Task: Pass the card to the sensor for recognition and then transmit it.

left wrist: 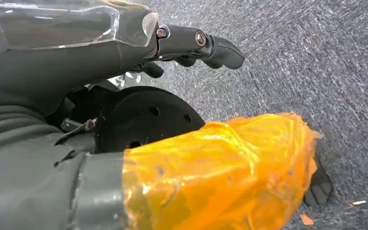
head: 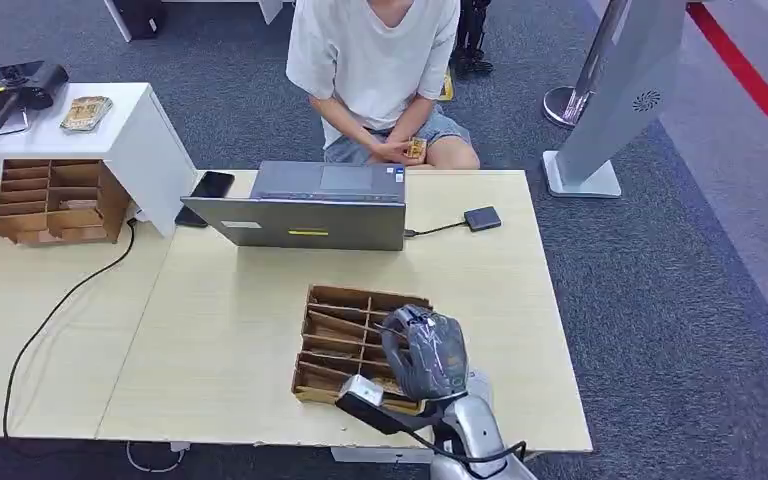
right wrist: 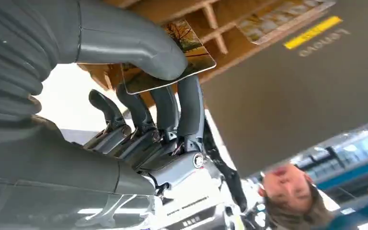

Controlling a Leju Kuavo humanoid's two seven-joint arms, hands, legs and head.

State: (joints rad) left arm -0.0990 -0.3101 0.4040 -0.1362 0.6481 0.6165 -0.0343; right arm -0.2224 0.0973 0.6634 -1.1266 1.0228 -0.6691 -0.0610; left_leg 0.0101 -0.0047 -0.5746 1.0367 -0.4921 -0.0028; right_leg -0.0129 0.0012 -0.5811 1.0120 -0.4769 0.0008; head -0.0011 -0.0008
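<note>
right robot hand (right wrist: pixel 139 96) pinches card (right wrist: pixel 172 62) | over wooden organizer (head: pixel 345 340) | laptop (head: pixel 310 205) beyond | left robot hand (left wrist: pixel 191 45) empty, fingers open

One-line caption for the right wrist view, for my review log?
Right hand pinches a picture-printed card between thumb and fingers beside the brown slotted cardboard organiser, near the grey laptop lid.
</note>
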